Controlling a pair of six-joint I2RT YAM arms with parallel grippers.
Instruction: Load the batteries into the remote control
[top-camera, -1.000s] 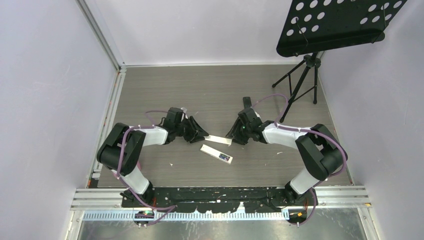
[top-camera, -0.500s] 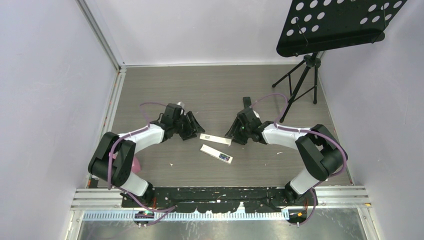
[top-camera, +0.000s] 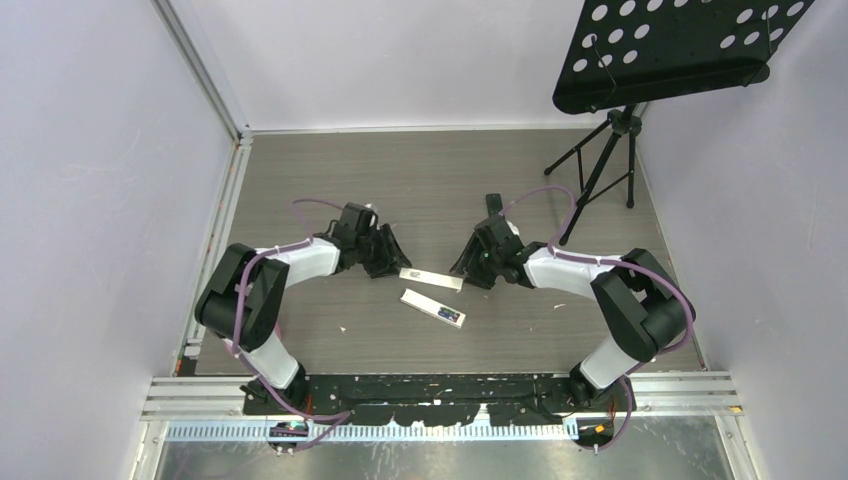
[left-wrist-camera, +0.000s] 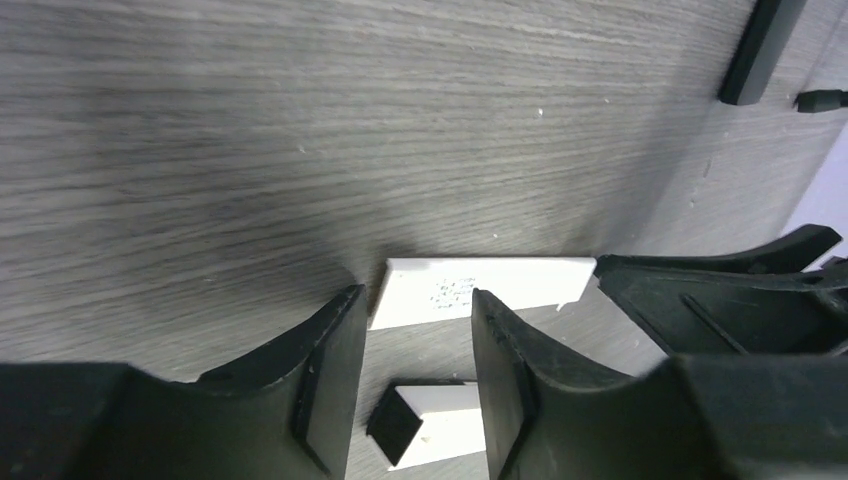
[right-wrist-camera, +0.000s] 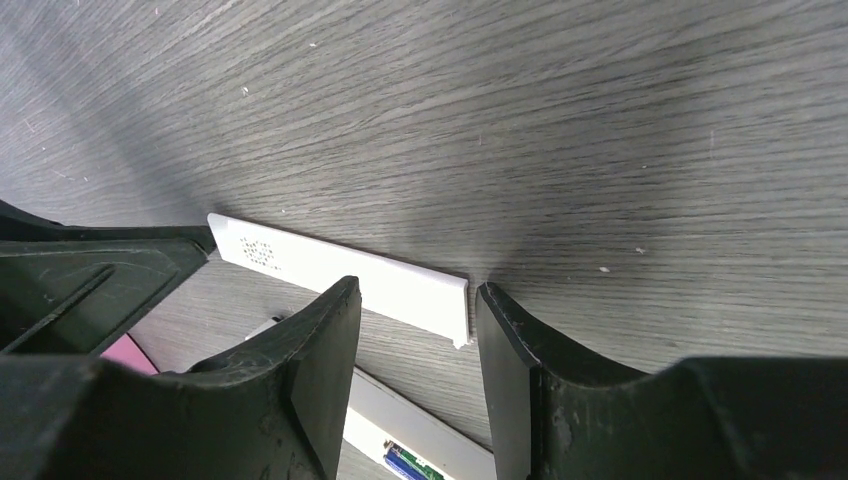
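The white remote control (top-camera: 433, 307) lies open on the table, and a green and a blue battery (top-camera: 451, 317) sit in its bay at the right end. The batteries (right-wrist-camera: 412, 466) also show at the bottom of the right wrist view. A white cover strip (top-camera: 431, 278) lies flat just behind the remote. My left gripper (top-camera: 392, 266) stands open at the strip's left end, holding nothing. My right gripper (top-camera: 462, 272) stands open at the right end. In the right wrist view its fingers frame the end of the strip (right-wrist-camera: 340, 268).
A black tripod (top-camera: 598, 175) with a perforated black tray (top-camera: 680, 50) stands at the back right. A small black bar (top-camera: 492, 205) lies behind the right gripper. A pink scrap (right-wrist-camera: 125, 352) shows near the left arm. Walls close in on both sides.
My left gripper opened, let go of the white strip's left end and is still close to it. The strip now lies flat. The right gripper barely moved.
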